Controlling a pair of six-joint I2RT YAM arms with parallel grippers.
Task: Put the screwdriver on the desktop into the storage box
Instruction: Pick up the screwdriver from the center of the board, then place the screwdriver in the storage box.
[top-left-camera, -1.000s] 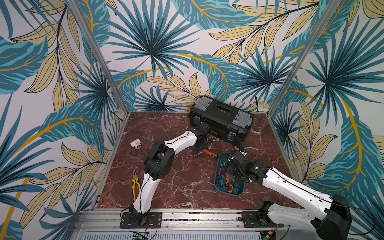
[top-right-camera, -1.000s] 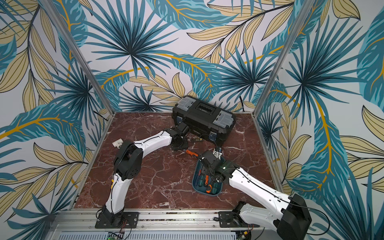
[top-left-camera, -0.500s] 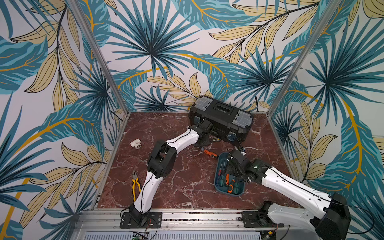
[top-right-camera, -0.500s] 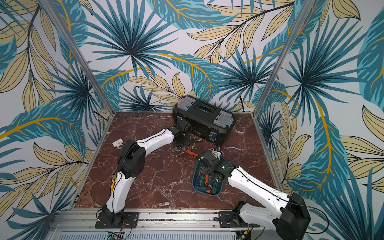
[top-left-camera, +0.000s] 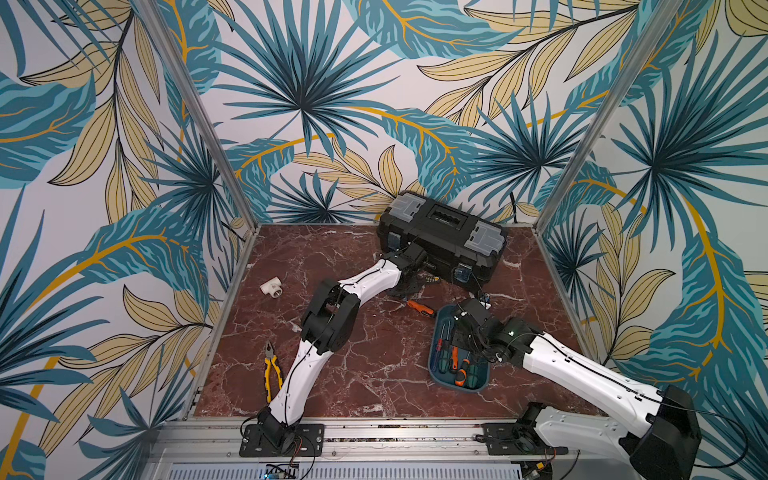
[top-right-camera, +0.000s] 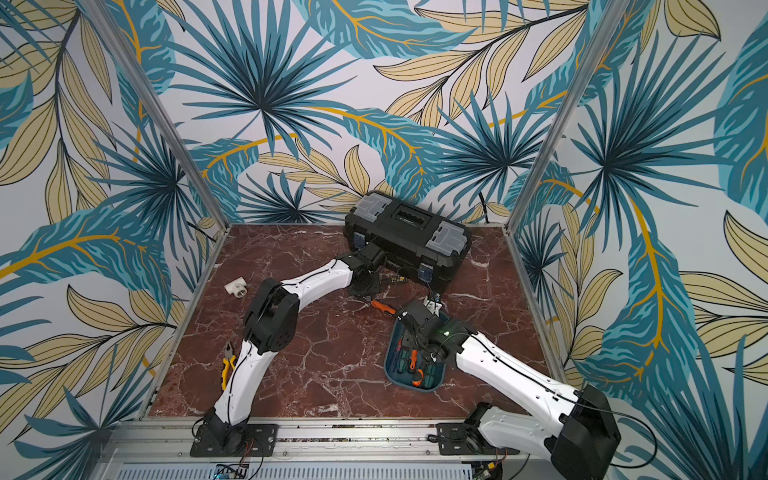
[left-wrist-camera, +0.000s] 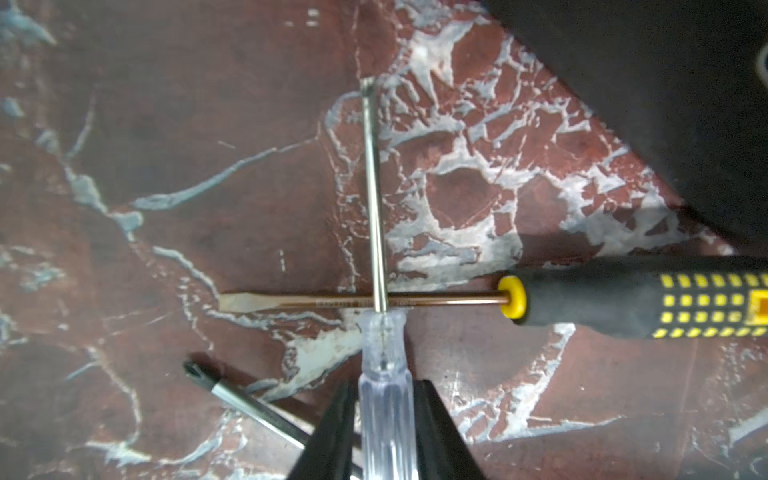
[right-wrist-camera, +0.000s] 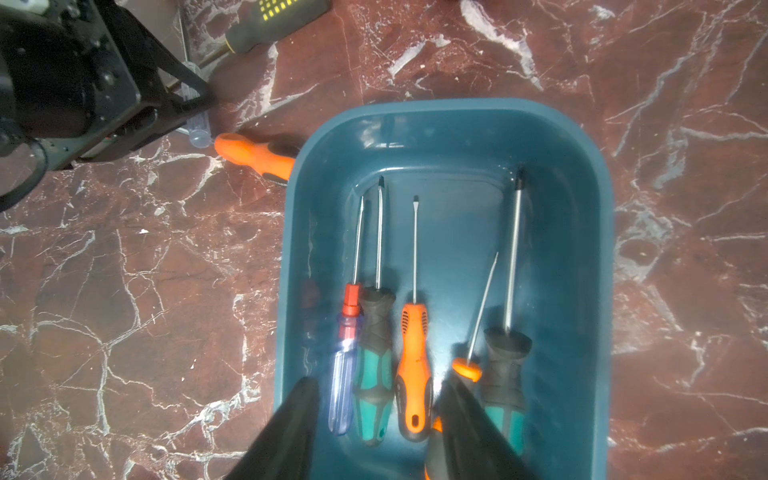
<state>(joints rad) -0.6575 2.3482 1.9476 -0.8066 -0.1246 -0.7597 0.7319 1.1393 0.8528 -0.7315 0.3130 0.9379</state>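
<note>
Screwdriver (left-wrist-camera: 381, 332) clenched in left gripper (left-wrist-camera: 385, 386).
Lift straight off the crossed yellow-black screwdriver (left-wrist-camera: 623, 299); right gripper (right-wrist-camera: 379, 384) spread, empty.

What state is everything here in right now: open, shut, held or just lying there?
left gripper: shut on the clear-handled screwdriver.
right gripper: open, above the teal plastic storage box.
teal plastic storage box: lidless, holding several screwdrivers.
black toolbox with grey latches: closed.
yellow-and-black-handled screwdriver: lying on the red-brown marble desktop, shaft crossed beneath the clear one's.
orange-handled screwdriver: lying loose beside the box.
</note>
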